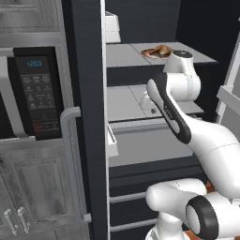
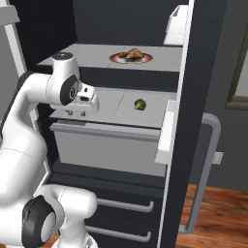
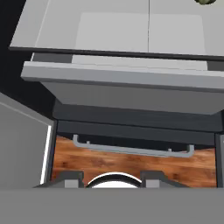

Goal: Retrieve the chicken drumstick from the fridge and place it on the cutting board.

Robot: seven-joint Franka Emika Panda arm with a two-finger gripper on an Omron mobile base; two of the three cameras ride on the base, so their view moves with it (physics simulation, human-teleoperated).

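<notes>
Inside the fridge, the chicken drumstick rests plated; gripper spread unclear.

Both base views look forward from behind the arm into the open tall dark fridge, sharing its light grey shelves; the hand view looks down, close above the drawers.

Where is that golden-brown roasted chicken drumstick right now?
The golden-brown chicken drumstick lies on a round plate on the upper grey shelf inside the open dark fridge, one shelf above the small green round vegetable.
</notes>
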